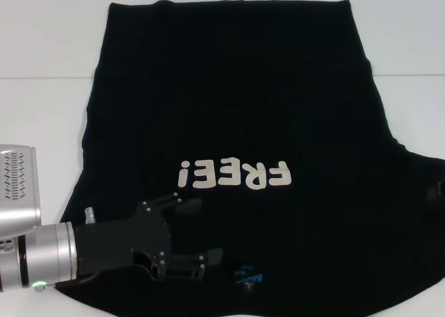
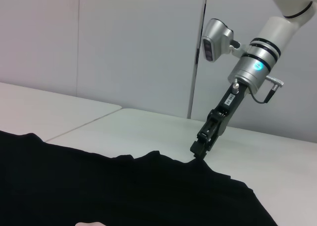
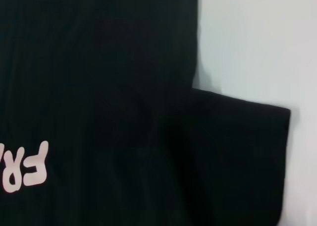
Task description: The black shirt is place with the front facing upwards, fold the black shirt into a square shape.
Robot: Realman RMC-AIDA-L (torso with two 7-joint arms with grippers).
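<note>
The black shirt (image 1: 236, 122) lies spread front-up on the white table (image 1: 42, 122), its cream "FREE!" letters (image 1: 233, 174) upside down to me and the blue neck label (image 1: 249, 277) near the front edge. My left gripper (image 1: 201, 230) hovers open over the shirt's near left part, just left of the label, with nothing between its fingers. The right gripper (image 2: 200, 149) points down with its tip at the shirt's (image 2: 124, 191) right sleeve edge; only a sliver of it (image 1: 438, 190) shows in the head view. The right wrist view shows that sleeve (image 3: 237, 156) lying flat.
White table surface (image 3: 247, 37) borders the shirt on the left, back and right. A seam between two tabletops (image 1: 42, 77) runs across the back. A plain grey wall (image 2: 124, 47) stands to the right of the table.
</note>
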